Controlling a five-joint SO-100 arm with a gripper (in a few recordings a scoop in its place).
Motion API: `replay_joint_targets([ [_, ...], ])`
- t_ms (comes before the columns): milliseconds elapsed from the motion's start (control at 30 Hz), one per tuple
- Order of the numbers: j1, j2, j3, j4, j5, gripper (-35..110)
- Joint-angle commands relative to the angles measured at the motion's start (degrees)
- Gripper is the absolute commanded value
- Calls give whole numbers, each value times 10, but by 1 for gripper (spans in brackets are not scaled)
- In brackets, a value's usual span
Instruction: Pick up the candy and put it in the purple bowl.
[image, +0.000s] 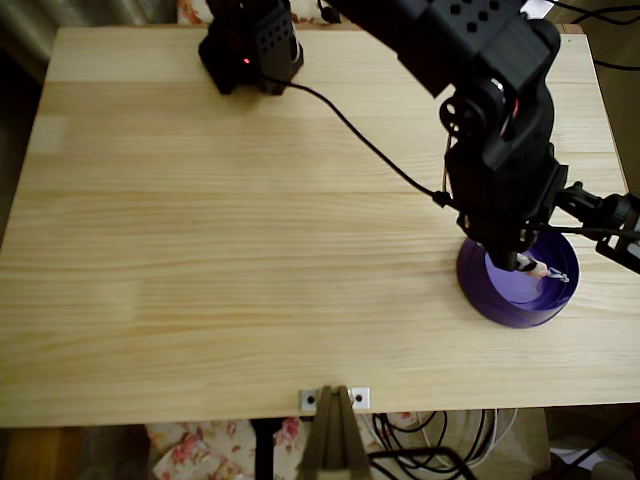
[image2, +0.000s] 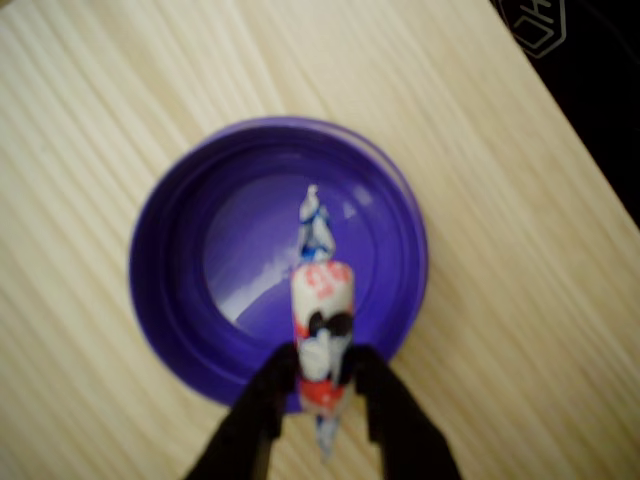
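1. In the wrist view, the candy (image2: 322, 330) is pinched between the black fingers of the gripper (image2: 323, 378).
2. The candy is held above the purple bowl (image2: 170, 300), near its rim, one twisted end pointing over the bowl's bottom.
3. In the overhead view, the bowl (image: 480, 290) is seen near the right edge of the wooden table (image: 230, 250).

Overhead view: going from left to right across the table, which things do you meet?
Robot base → black cable → hand holding the candy above the purple bowl.
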Motion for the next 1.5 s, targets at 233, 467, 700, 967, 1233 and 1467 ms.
replay_joint_targets([
  [233,-25,-11,-127,29,10,2],
  [467,-29,-21,-137,34,9,9],
  [700,-30,-23,-142,40,10,15],
  [967,-14,20,-174,76,83,5],
  [1233,69,22,-323,271,146,0],
  [1467,162,113,-291,334,137,0],
])
